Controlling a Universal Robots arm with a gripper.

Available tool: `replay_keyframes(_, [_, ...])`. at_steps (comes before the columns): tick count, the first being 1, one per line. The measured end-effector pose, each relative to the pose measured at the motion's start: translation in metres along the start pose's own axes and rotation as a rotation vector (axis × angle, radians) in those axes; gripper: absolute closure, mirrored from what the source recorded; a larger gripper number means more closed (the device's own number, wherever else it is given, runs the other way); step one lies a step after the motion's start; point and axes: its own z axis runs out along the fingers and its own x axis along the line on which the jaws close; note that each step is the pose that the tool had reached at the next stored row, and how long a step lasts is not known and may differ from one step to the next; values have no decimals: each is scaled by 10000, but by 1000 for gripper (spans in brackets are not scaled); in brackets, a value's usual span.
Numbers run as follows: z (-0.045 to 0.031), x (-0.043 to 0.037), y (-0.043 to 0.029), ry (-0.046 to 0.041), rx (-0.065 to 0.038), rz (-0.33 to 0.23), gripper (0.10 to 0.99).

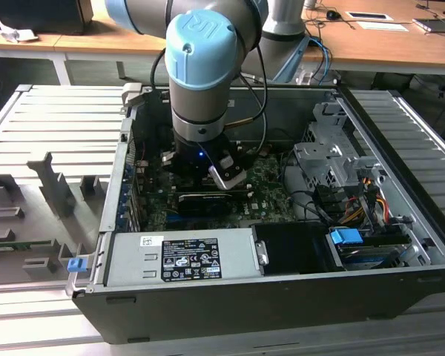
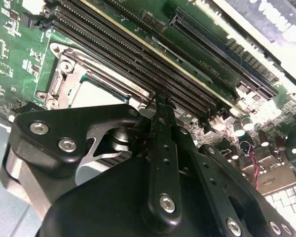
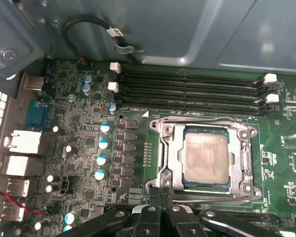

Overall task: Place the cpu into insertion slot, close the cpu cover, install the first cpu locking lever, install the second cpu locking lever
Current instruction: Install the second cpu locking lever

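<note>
Inside the open computer case [image 1: 400,245] the arm reaches down to the green motherboard [image 3: 84,148]. On that board, in the first wrist view, the cpu [image 3: 207,158] lies flat in the insertion slot [image 3: 205,190], its pale metal top showing through the window of the cpu cover [image 3: 170,163], which lies down around it. Four long black memory slots [image 3: 187,89] run just beside the socket, on the side away from the end effector [image 3: 160,193]. Its fingers [image 3: 153,197] are pressed together at the socket's near edge, with nothing between them. The second wrist view shows the end effector [image 2: 160,106] tips at the cover's rim, next to another bank of memory slots.
</note>
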Motion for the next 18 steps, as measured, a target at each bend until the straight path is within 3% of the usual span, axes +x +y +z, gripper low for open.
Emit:
replay_keyframes(2, [18, 6, -7, -15, -169, 1, 980])
replay_keyframes(4, [29, 10, -12, -21, -225, -2, 980])
replay_keyframes(6, [42, 32, -14, -39, -375, -5, 980])
replay_keyframes(14, [62, 49, -22, -44, -445, -3, 980])
replay_keyframes(15, [-78, 44, 15, -45, -447, -4, 980])
replay_keyframes(16, [-173, 42, 41, -45, -446, -4, 980])
replay_keyframes(18, [-174, 42, 41, -45, -446, -4, 980])
